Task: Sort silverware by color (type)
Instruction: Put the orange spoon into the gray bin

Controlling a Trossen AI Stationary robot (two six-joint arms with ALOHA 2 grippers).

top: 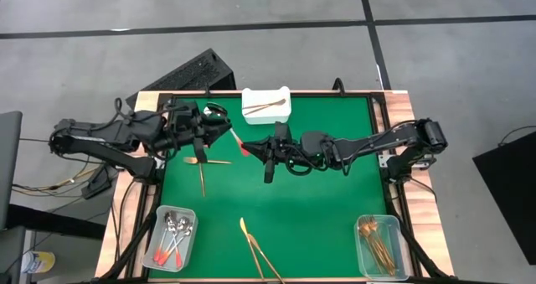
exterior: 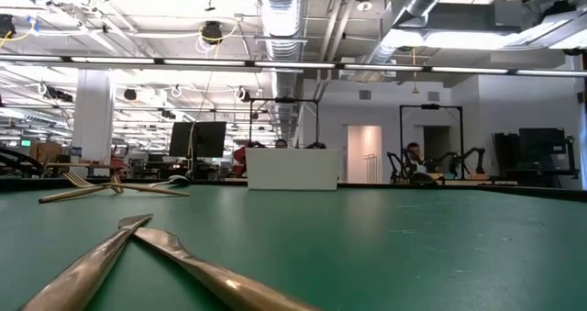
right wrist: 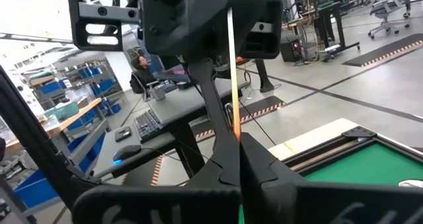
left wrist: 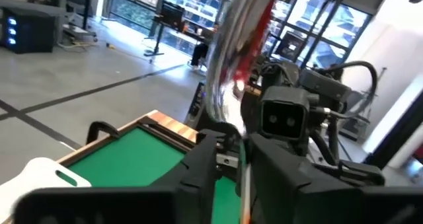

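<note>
Nearest the low camera, two gold pieces (exterior: 138,256) lie crossed on the green tabletop (exterior: 394,247), their tips meeting close to the lens. Farther back on that side, two more gold pieces (exterior: 110,188) lie crossed, one showing fork tines. A white tray (exterior: 292,169) stands at the far edge. Neither arm shows in this view.

From above, the two near gold pieces (top: 258,252) lie at the front edge of the tabletop (top: 335,200), and the other crossed pair (top: 203,167) lies below the left arm. The white tray (top: 266,105) at the back holds at least one gold piece (top: 266,107). A clear bin (top: 171,238) at the front left holds several red-handled spoons (top: 172,236); their exact count cannot be told. A second clear bin (top: 382,245) at the front right holds a bundle of gold utensils (top: 378,240), too tangled to count. The left end effector (top: 219,123) and the right end effector (top: 255,147) meet over the middle back of the tabletop, with one red-handled spoon (top: 238,139) spanning the gap between them.

In the left wrist view, the shiny bowl of that spoon (left wrist: 228,65) rises between the left fingers (left wrist: 198,164), which stand partly apart around it; the right arm's wrist faces it just behind.

In the right wrist view, the right fingers (right wrist: 221,164) are closed tight on the spoon's thin handle (right wrist: 232,72), which runs up to the left arm's wrist.
</note>
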